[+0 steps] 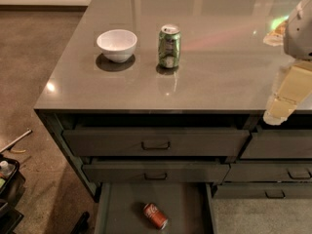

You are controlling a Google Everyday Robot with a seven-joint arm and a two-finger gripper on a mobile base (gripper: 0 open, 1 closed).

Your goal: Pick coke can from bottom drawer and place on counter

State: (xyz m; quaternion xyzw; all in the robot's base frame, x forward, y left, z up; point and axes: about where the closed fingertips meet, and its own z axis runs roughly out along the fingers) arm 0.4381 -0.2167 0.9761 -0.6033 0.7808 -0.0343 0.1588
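Bottom drawer (122,208) stands open below the counter's (219,72) front edge, with the coke can (155,215) on its side in the drawer. Gripper (280,108) at the front edge, right end — grip state cannot be told. Behind, mid-counter: green can (169,46) upright, white bowl (117,45) left of it.

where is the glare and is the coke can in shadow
Camera view: glare spots dot the counter near its left front corner and far edge; the coke can lies in the dim bottom drawer; the gripper hangs at the counter's right front edge.
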